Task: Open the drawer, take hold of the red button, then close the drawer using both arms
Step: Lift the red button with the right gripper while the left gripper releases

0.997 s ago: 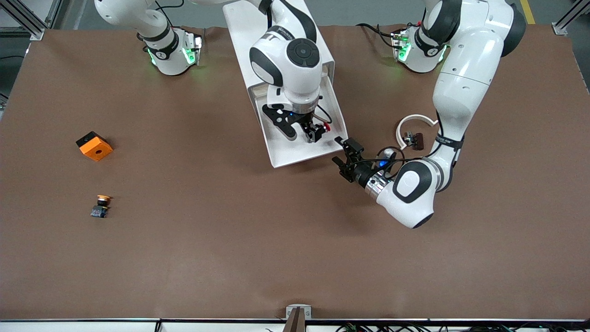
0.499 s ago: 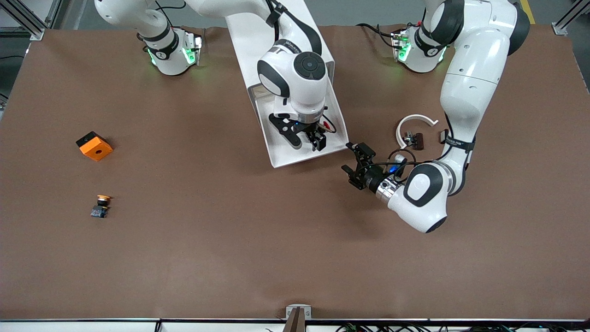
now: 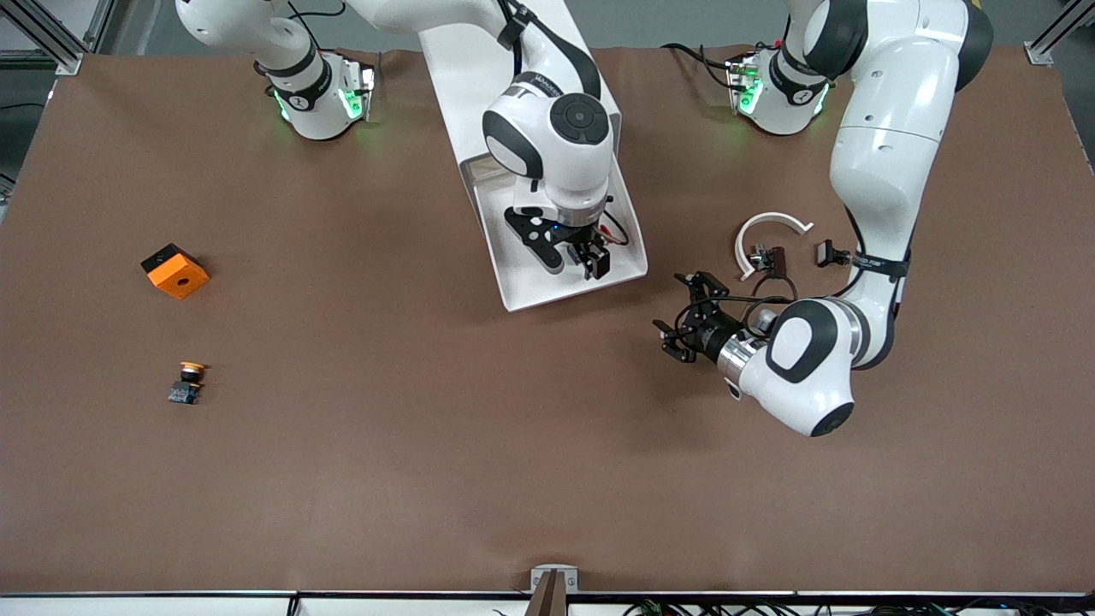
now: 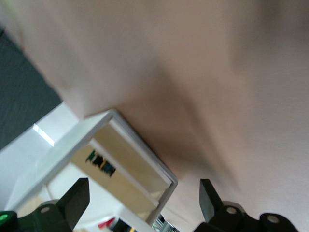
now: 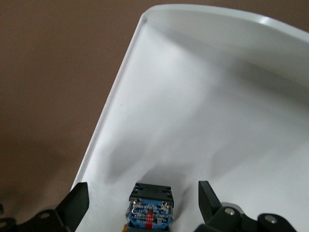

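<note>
The white drawer [image 3: 547, 293] stands pulled out of its white cabinet [image 3: 479, 68]. The button lies in the drawer; its red cap [image 3: 607, 230] shows beside my right gripper. My right gripper [image 3: 592, 257] is down in the drawer, open. In the right wrist view the button's black body [image 5: 150, 191] sits between the spread fingers of my right gripper [image 5: 143, 199], untouched. My left gripper [image 3: 687, 323] is open and empty, low over the table off the drawer's front corner. The left wrist view shows the drawer's corner [image 4: 166, 186] between the fingers of my left gripper [image 4: 142, 198].
An orange cube [image 3: 175, 271] and a yellow-orange capped button [image 3: 188, 382] lie toward the right arm's end. A white curved piece [image 3: 767, 226] and small dark parts [image 3: 770, 258] lie by the left arm's forearm.
My left gripper has drawn back from the drawer's front corner, toward the front camera. My right gripper has shifted a little within the drawer, by the button.
</note>
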Tool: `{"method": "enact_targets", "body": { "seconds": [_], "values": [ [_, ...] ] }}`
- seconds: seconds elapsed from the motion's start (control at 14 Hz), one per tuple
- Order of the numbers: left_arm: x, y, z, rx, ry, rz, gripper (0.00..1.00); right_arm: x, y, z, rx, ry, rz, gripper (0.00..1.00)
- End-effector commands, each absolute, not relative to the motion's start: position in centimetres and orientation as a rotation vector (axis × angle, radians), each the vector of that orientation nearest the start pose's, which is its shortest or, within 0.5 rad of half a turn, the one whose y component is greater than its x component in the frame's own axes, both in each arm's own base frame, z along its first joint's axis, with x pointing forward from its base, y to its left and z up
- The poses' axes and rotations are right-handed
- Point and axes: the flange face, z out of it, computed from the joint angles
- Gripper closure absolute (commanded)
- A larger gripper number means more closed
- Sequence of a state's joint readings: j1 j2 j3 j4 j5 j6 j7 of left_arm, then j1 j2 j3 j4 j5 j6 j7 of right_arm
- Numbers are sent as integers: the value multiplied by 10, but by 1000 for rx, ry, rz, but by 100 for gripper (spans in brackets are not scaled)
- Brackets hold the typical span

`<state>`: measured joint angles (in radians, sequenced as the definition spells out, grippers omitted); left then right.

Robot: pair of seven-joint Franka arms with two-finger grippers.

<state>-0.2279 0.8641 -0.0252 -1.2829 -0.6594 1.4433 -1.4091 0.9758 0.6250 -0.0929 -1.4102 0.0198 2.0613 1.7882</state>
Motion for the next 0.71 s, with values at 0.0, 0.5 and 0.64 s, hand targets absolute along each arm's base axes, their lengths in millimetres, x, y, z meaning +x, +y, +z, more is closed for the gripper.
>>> {"method": "enact_targets", "body": {
  "seconds": [0.0, 0.5, 0.64],
  "values": [
    [648, -229, 238, -2495, -1570, 1273, 0, 444, 578, 332, -2804, 1359, -83, 0],
    [680, -231, 276, -3023, -1251, 746, 0, 440, 585, 325, -2780, 1378, -82, 8],
    [686, -234, 281, -3064, -1214, 605, 0, 438, 588, 326, -2774, 1365, -84, 47]
  ]
}}
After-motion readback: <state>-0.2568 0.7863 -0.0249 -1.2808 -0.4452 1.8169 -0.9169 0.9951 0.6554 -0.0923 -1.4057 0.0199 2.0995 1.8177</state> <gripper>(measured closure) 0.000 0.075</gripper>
